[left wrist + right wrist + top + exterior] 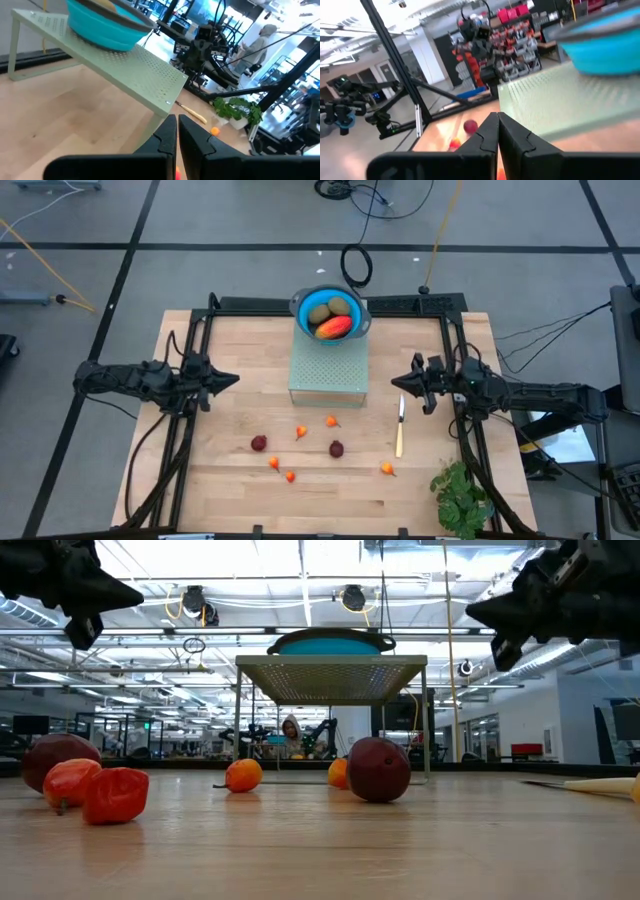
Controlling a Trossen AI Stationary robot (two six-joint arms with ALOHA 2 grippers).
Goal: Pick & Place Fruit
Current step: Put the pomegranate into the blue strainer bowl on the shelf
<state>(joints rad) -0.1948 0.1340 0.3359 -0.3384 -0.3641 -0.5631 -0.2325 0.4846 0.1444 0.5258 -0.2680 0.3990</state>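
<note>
Both grippers are closed and empty, hovering above the table: the left gripper (232, 379) at the left side, the right gripper (395, 385) at the right. Between them a blue bowl (303, 304) sits on a pale green stand (328, 365), holding the mango (333, 327) and two kiwis (329, 308). Nearer, two dark-red balls (259, 443) and tiny orange fruits (301, 432) lie scattered (well apart from the bowl).
</note>
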